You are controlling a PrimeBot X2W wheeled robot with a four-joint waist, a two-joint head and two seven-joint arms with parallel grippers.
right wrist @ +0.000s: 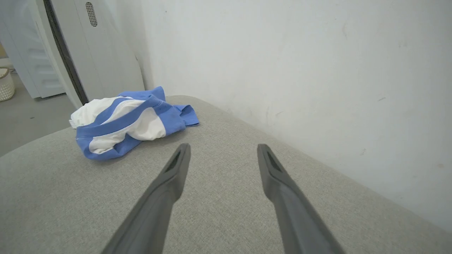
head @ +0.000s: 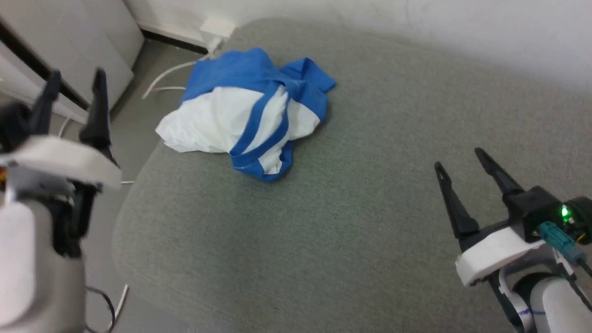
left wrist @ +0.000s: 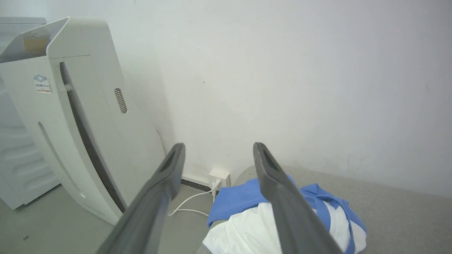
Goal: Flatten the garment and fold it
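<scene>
Head view: the garment (head: pixel 240 120) lies bunched at 11 o'clock on the grey cushion (head: pixel 370 222). The left gripper (head: pixel 77 74) at 9 o'clock and the right gripper (head: pixel 458 158) at 4 o'clock hang spread wide and empty, well apart from it, probably poised to reach in and flatten it.

I see the garment (head: pixel 222 120), soft matt cloth, at eleven o'clock on a grey cushion (head: pixel 323 231) of coarse woven fabric. At ten o'clock, the white appliance (head: pixel 101 46) looks like smooth, faintly glossy plastic.
</scene>
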